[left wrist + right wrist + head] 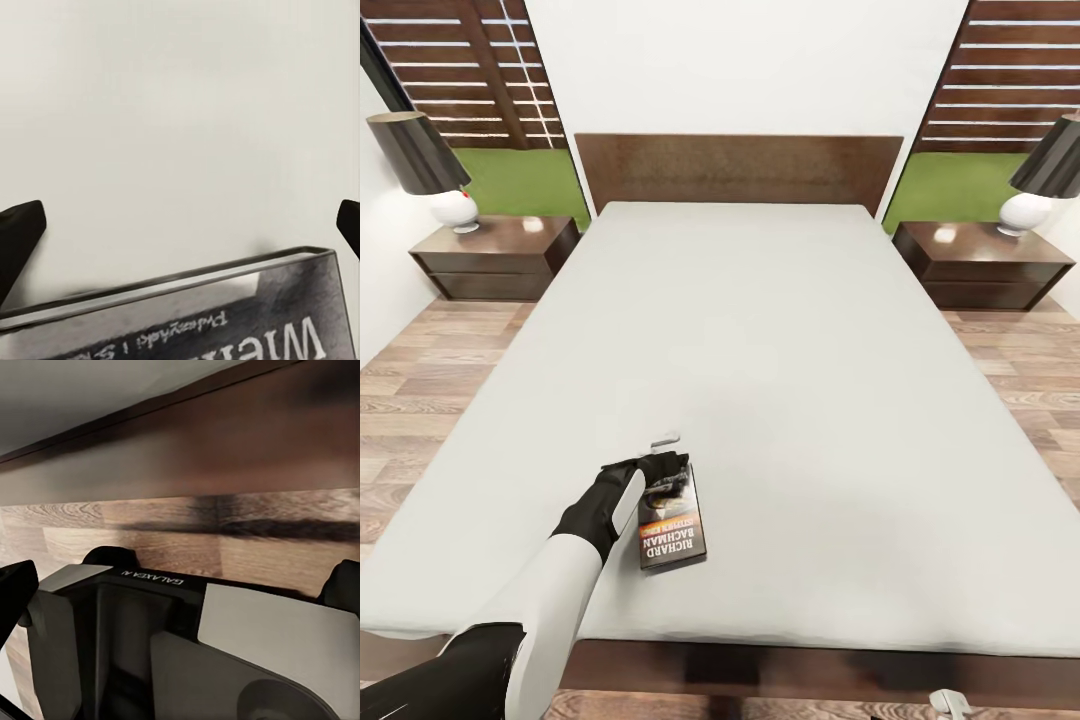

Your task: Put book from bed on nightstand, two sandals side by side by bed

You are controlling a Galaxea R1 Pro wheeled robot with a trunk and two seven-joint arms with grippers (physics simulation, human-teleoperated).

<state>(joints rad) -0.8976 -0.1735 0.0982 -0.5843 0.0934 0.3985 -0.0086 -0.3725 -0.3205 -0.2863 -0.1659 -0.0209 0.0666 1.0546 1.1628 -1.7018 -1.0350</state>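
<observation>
We have our left pincer (660,466) spread wide and lowered over the far end of the book (673,525), which lies flat near the foot of the bed (760,330), so its fingers can straddle the cover, while our right pincer's state we cannot tell.

From my head camera I see the bed (760,330), a pale grey-white mattress on a dark brown frame with a headboard against the white wall. Lying flat on the mattress near the foot edge, toward my left, is the book (673,525) (dark cover, orange and white lettering). The bed stands on a wood-plank floor (420,400). A dark nightstand (495,258) sits on that floor at each side of the headboard, each carrying a lamp (430,165).
</observation>
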